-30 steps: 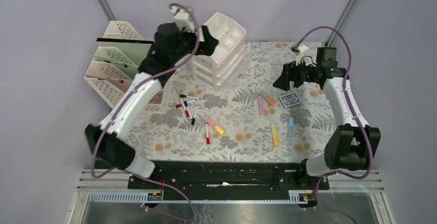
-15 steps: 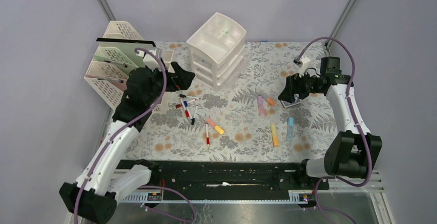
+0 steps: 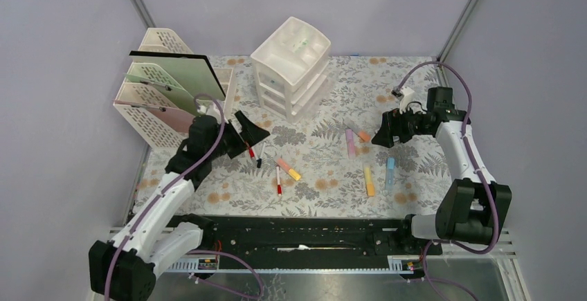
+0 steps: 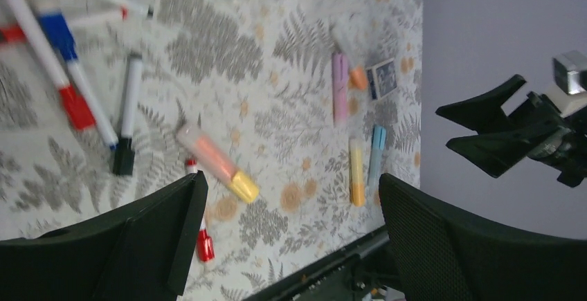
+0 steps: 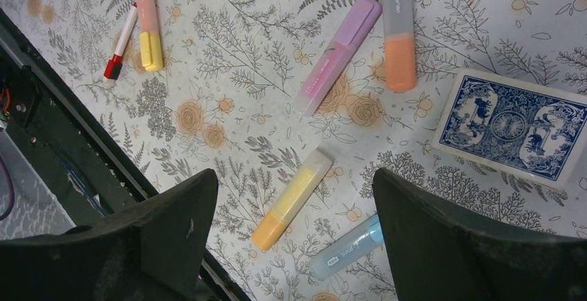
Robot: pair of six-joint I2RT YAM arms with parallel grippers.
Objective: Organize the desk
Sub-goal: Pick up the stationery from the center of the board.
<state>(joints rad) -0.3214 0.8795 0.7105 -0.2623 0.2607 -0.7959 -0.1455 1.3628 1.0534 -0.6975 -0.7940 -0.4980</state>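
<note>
The desk (image 3: 325, 159) is strewn with pens. My left gripper (image 3: 248, 135) hangs open and empty over a cluster of markers (image 3: 253, 150); its wrist view shows those markers (image 4: 69, 86) and a pink-and-yellow highlighter (image 4: 214, 162) ahead of the left gripper (image 4: 291, 232). My right gripper (image 3: 387, 131) is open and empty too, low over the right side. In the right wrist view the right gripper (image 5: 294, 225) straddles a yellow highlighter (image 5: 294, 197) and a blue one (image 5: 346, 249), with a blue card deck (image 5: 516, 124) just beyond.
A white drawer unit (image 3: 291, 66) stands at the back centre, and a cream file rack (image 3: 166, 93) with folders at the back left. A purple highlighter (image 3: 350, 142), an orange one (image 3: 364, 135) and a red marker (image 3: 278, 180) lie mid-desk. A black rail (image 3: 297, 228) runs along the front.
My left arm swung from the drawer unit down to the markers at the left. My right gripper came nearer and lower, now covering the card deck in the top view.
</note>
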